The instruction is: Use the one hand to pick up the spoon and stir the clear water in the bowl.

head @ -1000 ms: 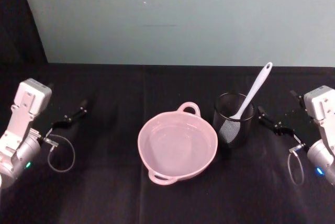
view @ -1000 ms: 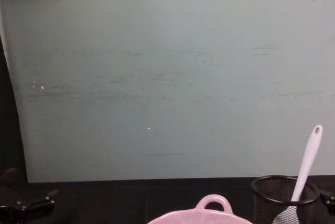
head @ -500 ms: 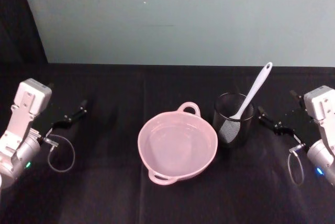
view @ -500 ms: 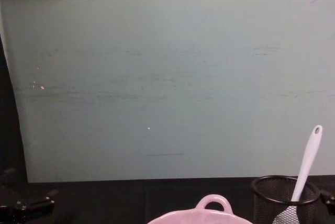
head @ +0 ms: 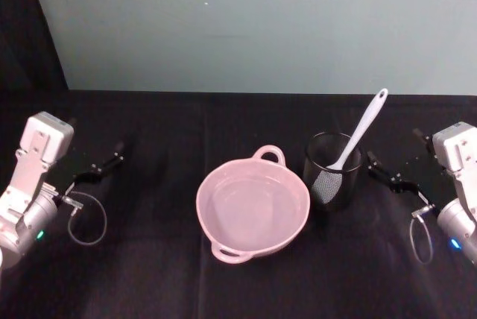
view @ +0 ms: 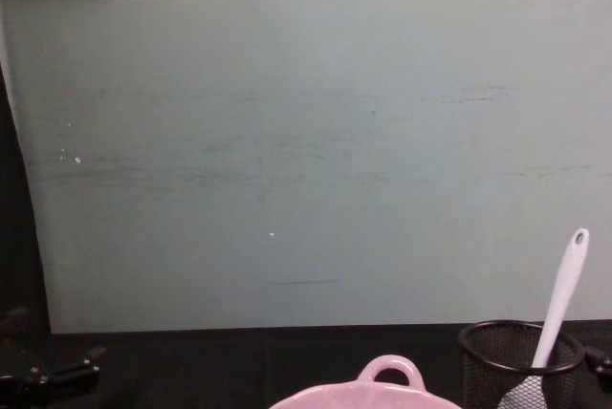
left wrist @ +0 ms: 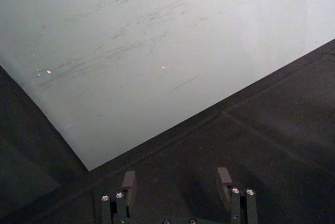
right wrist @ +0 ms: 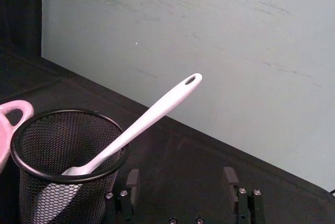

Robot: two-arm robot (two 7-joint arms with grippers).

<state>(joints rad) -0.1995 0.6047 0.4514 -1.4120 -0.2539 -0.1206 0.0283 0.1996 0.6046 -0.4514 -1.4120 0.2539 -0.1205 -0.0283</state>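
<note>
1. Finds the spoon leaning in the mesh cup at 2 o'clock of the bowl, handle pointing toward 1 o'clock.
2. Shows the right gripper released, fingers spread, at 3 o'clock of the cup, and the left gripper likewise released, idle at the bowl's 9 o'clock.
3. Could tip or drag the light cup by pulling the slanted handle sideways.
4. Could drop the slim handle through an off-centre pinch.
5. Could slop water by plunging in fast.

Pale grey boxy arms, black end effectors, looped cables
</note>
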